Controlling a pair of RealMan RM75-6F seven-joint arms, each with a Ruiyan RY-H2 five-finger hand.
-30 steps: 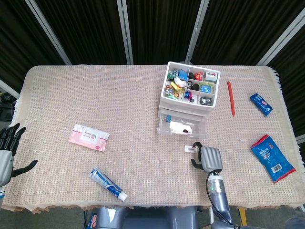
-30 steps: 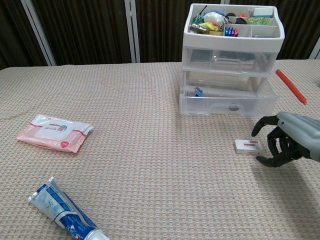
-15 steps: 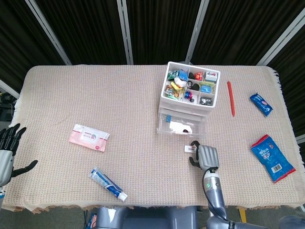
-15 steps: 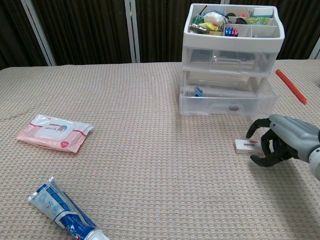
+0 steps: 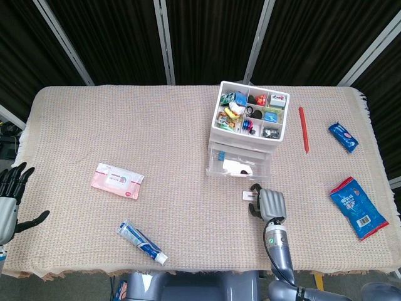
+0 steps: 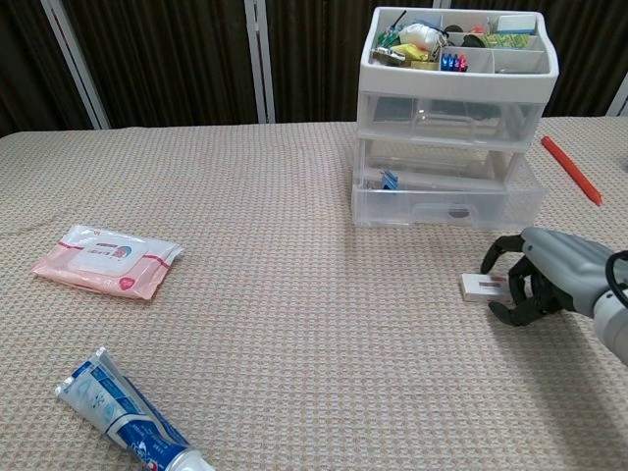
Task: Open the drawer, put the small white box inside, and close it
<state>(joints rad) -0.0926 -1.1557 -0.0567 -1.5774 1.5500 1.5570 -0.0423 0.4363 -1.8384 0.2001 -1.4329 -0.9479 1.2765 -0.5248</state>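
Right robot hand (image 6: 538, 280) curled around right end of small white box (image 6: 485, 286) lying flat on bench (image 5: 156, 125), grip unclear. Drawer (image 5: 238, 165) just beyond, pulled out. Only head view shows left robot hand (image 5: 11, 199), fingers spread, far left edge.

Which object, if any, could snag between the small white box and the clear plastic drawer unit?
None: only bare woven tablecloth separates the small white box from the clear plastic drawer unit, clearest in the chest view.
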